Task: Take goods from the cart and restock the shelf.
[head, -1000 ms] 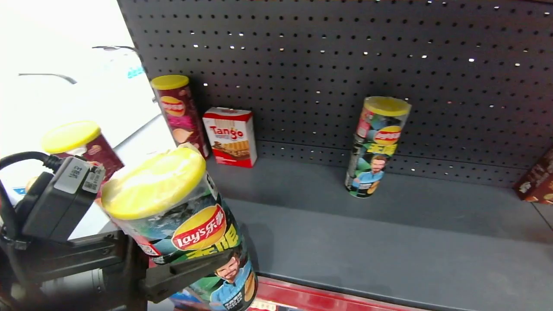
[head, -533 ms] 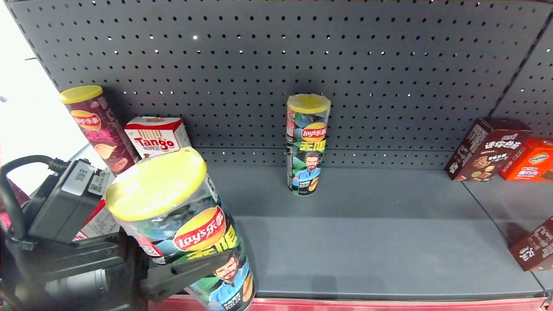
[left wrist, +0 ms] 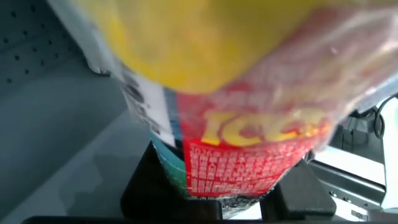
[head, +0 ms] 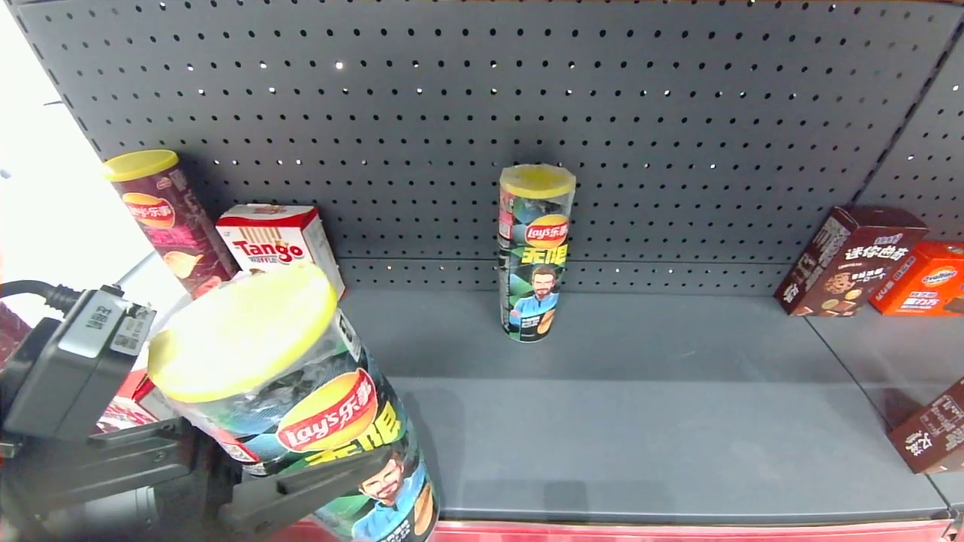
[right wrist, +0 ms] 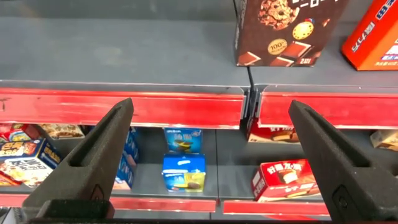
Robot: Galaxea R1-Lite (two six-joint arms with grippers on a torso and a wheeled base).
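One can [head: 301,406] with a yellow lid is clamped in the left claw [head: 282,463] at the near left corner of the shelf [head: 640,421]. It tilts with its lid toward the left and its base by the red front rail [head: 678,531]; whether the base touches the shelf cannot be told. The left wrist view shows the same can [left wrist: 236,124] seated between the dark fingers [left wrist: 298,193]. The right claw [right wrist: 214,168] is spread wide and holds nothing, facing the front rail and the stocked lower tiers. On the shelf, a twin can [head: 535,256] stands upright near the pegboard [head: 527,90], well apart from the held one. A maroon can [head: 169,218] and a wafer box [head: 275,245] stand side by side at the far left. A brown box [head: 851,260] and an orange box [head: 922,275] sit at the far right, beyond the shelf's divider. Judged progress: the fetch for this item is done and the can is at shelf height, but it is not yet set down. What is left is to carry it inward over the bare stretch of shelf, stand it upright, perhaps beside its twin, and open the claw. How many goods wait in the cart cannot be told.
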